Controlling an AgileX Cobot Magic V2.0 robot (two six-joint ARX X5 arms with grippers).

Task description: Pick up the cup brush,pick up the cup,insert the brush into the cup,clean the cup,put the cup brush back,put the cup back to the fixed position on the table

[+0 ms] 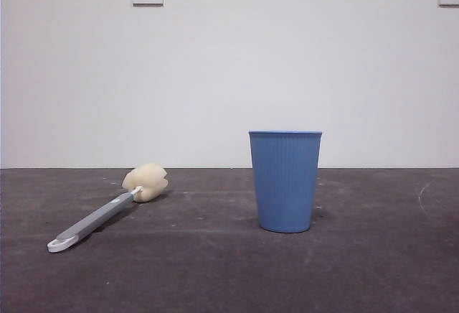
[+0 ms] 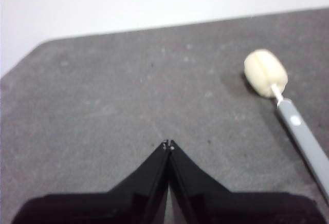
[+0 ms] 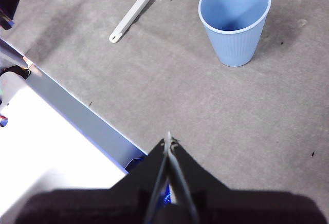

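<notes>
The front camera sits low, level with the dark grey matte table (image 1: 215, 270), facing a white wall. Both wrist cameras look down from above — each shares that tabletop with the front view.

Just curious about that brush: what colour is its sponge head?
Cream-yellow. The cup brush's sponge head shows best in the left wrist view.

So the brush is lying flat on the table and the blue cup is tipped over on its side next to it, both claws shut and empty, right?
Not quite. The cup stands upright on the table, mouth up, as the front view shows. The rest holds: the cup brush lies flat, and the left claw and right claw are shut and empty.
</notes>
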